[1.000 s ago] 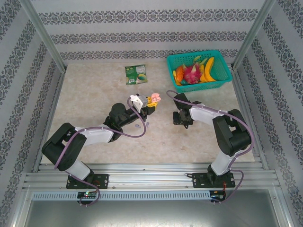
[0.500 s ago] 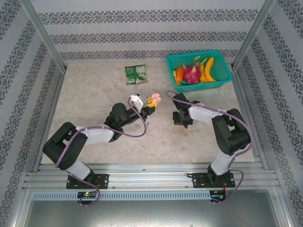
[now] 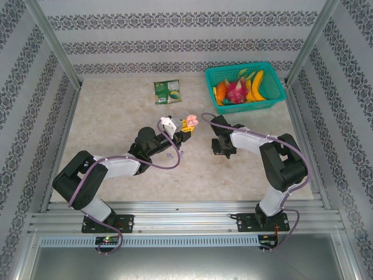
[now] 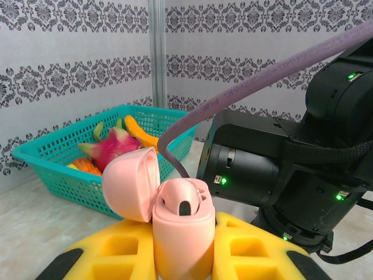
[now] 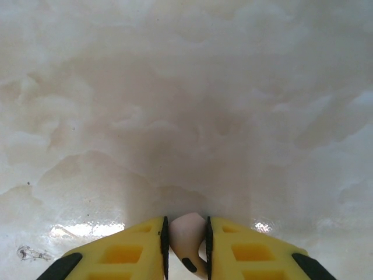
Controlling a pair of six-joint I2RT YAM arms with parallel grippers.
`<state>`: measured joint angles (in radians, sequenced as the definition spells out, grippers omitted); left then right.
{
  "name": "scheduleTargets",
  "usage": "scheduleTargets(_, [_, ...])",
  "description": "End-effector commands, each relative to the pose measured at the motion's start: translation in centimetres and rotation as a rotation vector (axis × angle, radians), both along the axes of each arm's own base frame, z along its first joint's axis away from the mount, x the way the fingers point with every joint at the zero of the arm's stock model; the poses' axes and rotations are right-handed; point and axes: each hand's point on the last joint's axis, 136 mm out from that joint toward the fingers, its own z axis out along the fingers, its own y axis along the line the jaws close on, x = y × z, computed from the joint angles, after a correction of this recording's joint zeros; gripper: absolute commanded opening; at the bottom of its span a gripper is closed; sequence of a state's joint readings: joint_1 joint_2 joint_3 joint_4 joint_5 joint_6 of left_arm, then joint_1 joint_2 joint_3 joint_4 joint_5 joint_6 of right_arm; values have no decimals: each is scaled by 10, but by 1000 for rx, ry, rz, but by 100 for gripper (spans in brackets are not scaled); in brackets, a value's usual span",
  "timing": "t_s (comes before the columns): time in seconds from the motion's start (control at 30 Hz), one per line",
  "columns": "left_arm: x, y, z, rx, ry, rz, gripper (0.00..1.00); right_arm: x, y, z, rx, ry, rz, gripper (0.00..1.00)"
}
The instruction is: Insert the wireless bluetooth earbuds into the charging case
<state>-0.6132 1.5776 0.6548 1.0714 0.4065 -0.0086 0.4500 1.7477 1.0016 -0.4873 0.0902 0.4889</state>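
The left hand (image 4: pixel 183 256) holds the pink charging case (image 4: pixel 183 230) upright between its 2 yellow fingers (image 4: pixel 119 256), closed snugly on the case's lower body. The case's rounded lid (image 4: pixel 132 184) is hinged open and leans to the left. Inside the open top sits a pale pink earbud with a small dark spot. In the top view this left hand (image 3: pixel 187 125) is raised near the middle of the tabletop (image 3: pixel 111 116), with the pink case (image 3: pixel 192 121) at its tip.

The right hand (image 5: pixel 186 221) points down, close above the pale marbled tabletop (image 5: pixel 186 87). Its 2 yellow fingers (image 5: pixel 125 251) are narrowed onto a pale pink earbud (image 5: pixel 186 236) with a dark spot near its lower end, pinched upright between the pads. From above, the right hand (image 3: pixel 223 148) sits just right of the left hand, the 2 near each other but apart.

The left wrist camera looks past the case at the right arm's black housing (image 4: pixel 274 169), lit by small green lights, and a purple cable (image 4: pixel 245 81) arcs across it. Behind stands a teal basket (image 4: pixel 55 172) holding a dragon fruit (image 4: pixel 111 149) and other fruit. From above, the basket (image 3: pixel 278 98) sits at the far right of the tabletop, and a green packet (image 3: pixel 168 91) lies to its left.
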Motion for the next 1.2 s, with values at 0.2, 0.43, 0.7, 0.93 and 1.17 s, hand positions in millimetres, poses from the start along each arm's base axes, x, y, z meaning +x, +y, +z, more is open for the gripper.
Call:
scheduleTargets(0.2, [6, 0, 23, -55, -52, -1, 0, 2, 1, 7, -6, -17, 13, 20])
scheduleTargets(0.43, [5, 0, 25, -52, -58, -3, 0, 6, 4, 30, 59, -108, -14, 20])
scheduleTargets(0.7, [5, -2, 28, -55, -64, -16, 0, 13, 4, 79, 153, -293, -41, 18])
scheduleTargets(0.93, [3, -4, 32, -60, -66, -35, 0, 13, 2, 151, 260, -502, -54, 19])
scheduleTargets(1.17, [-2, -14, 41, -67, -78, -92, 0, 6, 4, 235, 419, -705, -47, 21])
